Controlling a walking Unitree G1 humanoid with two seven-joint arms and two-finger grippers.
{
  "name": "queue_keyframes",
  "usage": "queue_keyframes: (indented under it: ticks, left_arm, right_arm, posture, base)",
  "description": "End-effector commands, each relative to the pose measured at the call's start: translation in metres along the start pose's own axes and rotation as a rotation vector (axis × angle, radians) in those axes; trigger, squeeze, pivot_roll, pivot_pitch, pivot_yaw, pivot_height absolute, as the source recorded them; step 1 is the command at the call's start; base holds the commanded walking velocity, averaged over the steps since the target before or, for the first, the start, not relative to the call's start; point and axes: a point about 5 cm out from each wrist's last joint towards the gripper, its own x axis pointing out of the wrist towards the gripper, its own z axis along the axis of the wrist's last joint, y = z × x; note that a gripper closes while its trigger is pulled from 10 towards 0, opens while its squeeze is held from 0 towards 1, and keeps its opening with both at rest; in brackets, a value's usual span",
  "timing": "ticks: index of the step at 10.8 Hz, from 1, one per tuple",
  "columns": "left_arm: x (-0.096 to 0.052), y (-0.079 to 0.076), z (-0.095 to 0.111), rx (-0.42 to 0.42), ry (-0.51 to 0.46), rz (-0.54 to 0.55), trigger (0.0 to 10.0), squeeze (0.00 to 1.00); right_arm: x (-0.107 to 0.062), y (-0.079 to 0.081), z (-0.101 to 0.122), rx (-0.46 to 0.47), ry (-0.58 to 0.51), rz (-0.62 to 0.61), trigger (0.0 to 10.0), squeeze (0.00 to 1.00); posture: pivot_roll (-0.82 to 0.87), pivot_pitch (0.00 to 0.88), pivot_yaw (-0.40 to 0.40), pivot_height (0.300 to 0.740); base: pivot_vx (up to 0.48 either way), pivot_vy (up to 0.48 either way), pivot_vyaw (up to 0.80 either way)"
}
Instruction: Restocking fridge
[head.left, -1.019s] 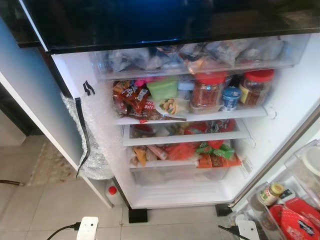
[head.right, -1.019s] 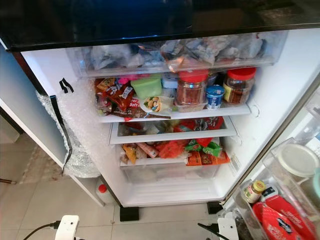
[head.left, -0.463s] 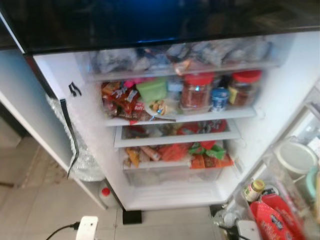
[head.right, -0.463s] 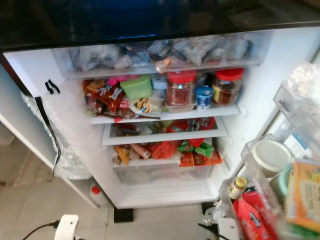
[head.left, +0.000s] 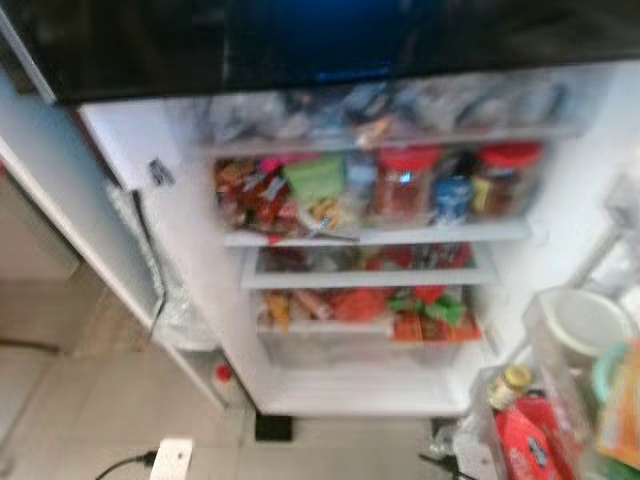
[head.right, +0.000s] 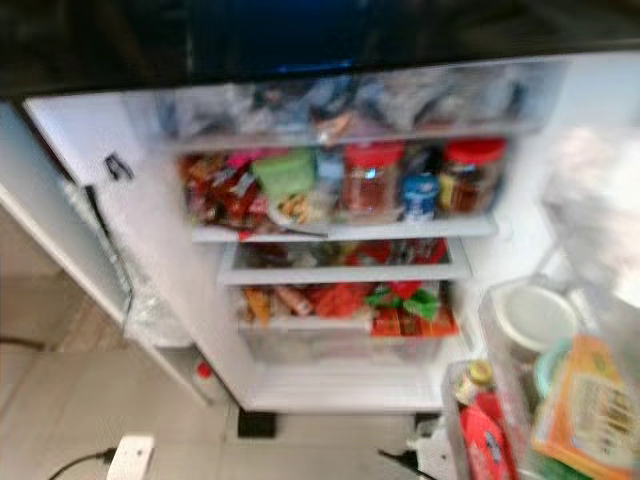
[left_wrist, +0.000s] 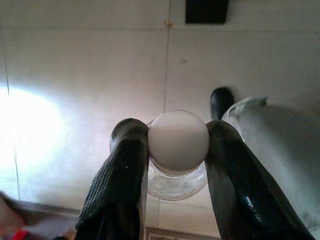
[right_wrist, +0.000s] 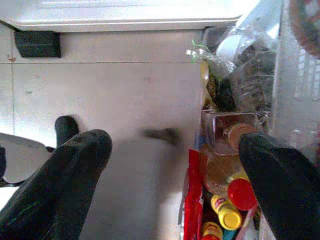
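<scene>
In the left wrist view my left gripper is shut on a clear bottle with a round white cap, held over the tiled floor. My right gripper hangs open with nothing between its fingers, beside the door's lower bin, where a red-capped bottle and a yellow-capped one stand. Ahead is the open fridge, blurred. Its upper shelf holds red-lidded jars, a green box and snack packets. The shelves below hold more packets.
The open fridge door's bins stand at the right with a white lid, a small jar and a red packet. A white part of my arm with a black cable shows at the lower left. A black foot sits under the fridge.
The camera has shifted and the picture is more blurred. More of the door's bins now show at the right. Nothing in the fridge has visibly moved.
</scene>
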Motion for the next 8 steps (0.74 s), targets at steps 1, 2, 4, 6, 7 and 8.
queue_keyframes:
  ticks: [1, 2, 4, 6, 7, 8]
  left_arm:
    - [0.0, -0.001, -0.001, 0.003, 0.008, -0.003, 10.0, 0.0]
    - [0.0, -0.001, -0.001, 0.004, 0.008, -0.004, 10.0, 0.0]
    - [0.0, 0.0, 0.001, 0.025, -0.01, -0.007, 10.0, 0.0]
    - [-0.001, 0.001, 0.011, 0.034, -0.136, 0.005, 10.0, 0.0]
    - [-0.002, 0.001, 0.016, 0.034, -0.195, 0.009, 10.0, 0.0]
    - [-0.004, 0.0, 0.022, 0.013, -0.258, -0.016, 10.0, 0.0]
  right_arm:
    - [-0.004, -0.027, -0.001, 0.012, -0.002, -0.082, 10.0, 0.0]
    - [-0.004, -0.026, -0.001, 0.011, -0.004, -0.079, 10.0, 0.0]
    - [-0.004, -0.026, -0.001, 0.013, -0.004, -0.07, 10.0, 0.0]
    - [-0.004, -0.024, -0.001, 0.019, -0.004, -0.043, 10.0, 0.0]
    - [-0.004, -0.023, -0.001, 0.018, -0.004, -0.039, 10.0, 0.0]
    - [-0.003, -0.023, -0.001, 0.013, -0.003, -0.031, 10.0, 0.0]
  posture:
    - [-0.13, 0.028, 0.065, 0.74]
    - [-0.13, 0.026, 0.067, 0.74]
    - [-0.13, 0.028, 0.068, 0.74]
    - [-0.12, 0.032, 0.07, 0.74]
    - [-0.12, 0.034, 0.07, 0.74]
    - [-0.11, 0.032, 0.07, 0.74]
  base:
    - [0.0, -0.247, 0.0]
    - [0.0, -0.247, 0.0]
    - [0.0, 0.0, 0.0]
    - [0.0, 0.0, 0.0]
    - [0.0, 0.0, 0.0]
    - [0.0, 0.0, 0.0]
